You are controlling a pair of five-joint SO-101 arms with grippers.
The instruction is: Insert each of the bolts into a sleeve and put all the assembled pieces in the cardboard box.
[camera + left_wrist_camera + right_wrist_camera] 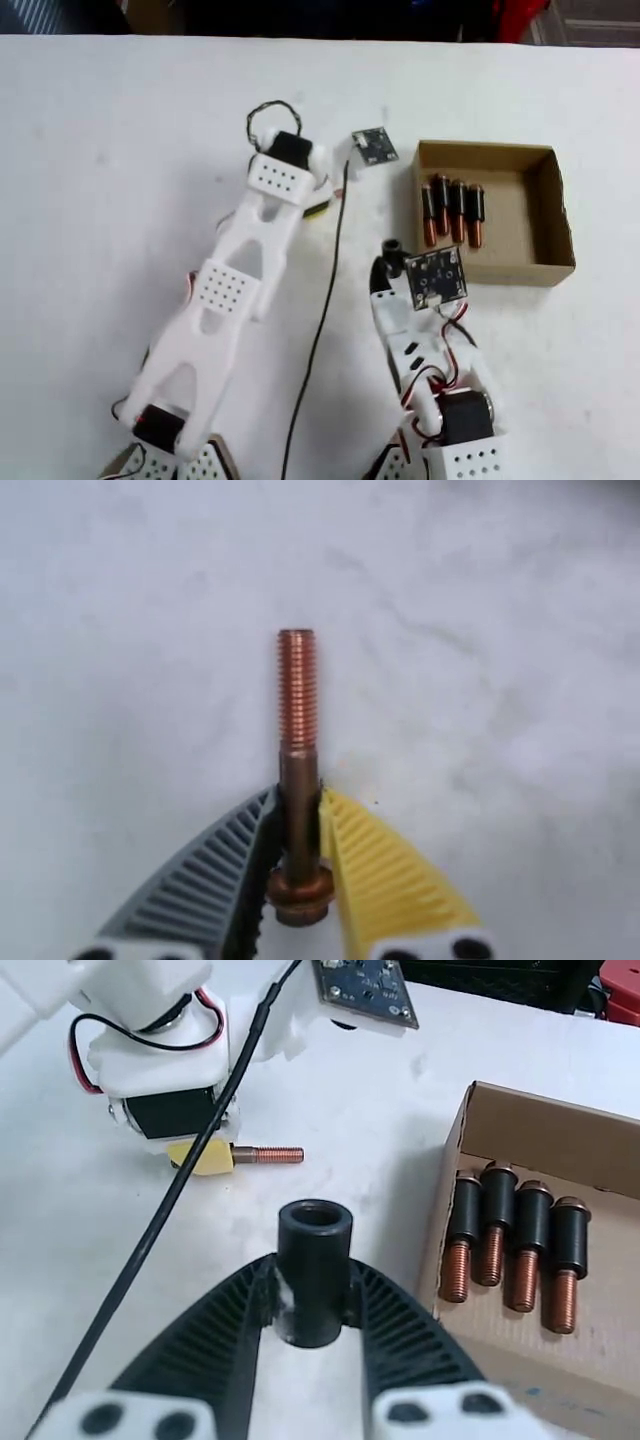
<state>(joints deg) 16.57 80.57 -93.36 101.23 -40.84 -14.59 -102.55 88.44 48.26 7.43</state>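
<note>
My left gripper (298, 825) is shut on a copper bolt (297, 740), clamped near its head, with the threaded end sticking out over the white table. In the right wrist view the same bolt (265, 1154) points sideways from the yellow finger (200, 1158). My right gripper (315, 1305) is shut on a black sleeve (314, 1265), held upright with its open bore up; in the high view the sleeve (393, 247) sits left of the cardboard box (545, 215). Several assembled bolt-and-sleeve pieces (452, 210) lie side by side in the box (600, 1190).
A black cable (320, 330) runs across the table between the two arms. A small circuit board (374, 147) on the left arm hangs near the box's left corner. The table (120, 150) spreads open to the left and behind.
</note>
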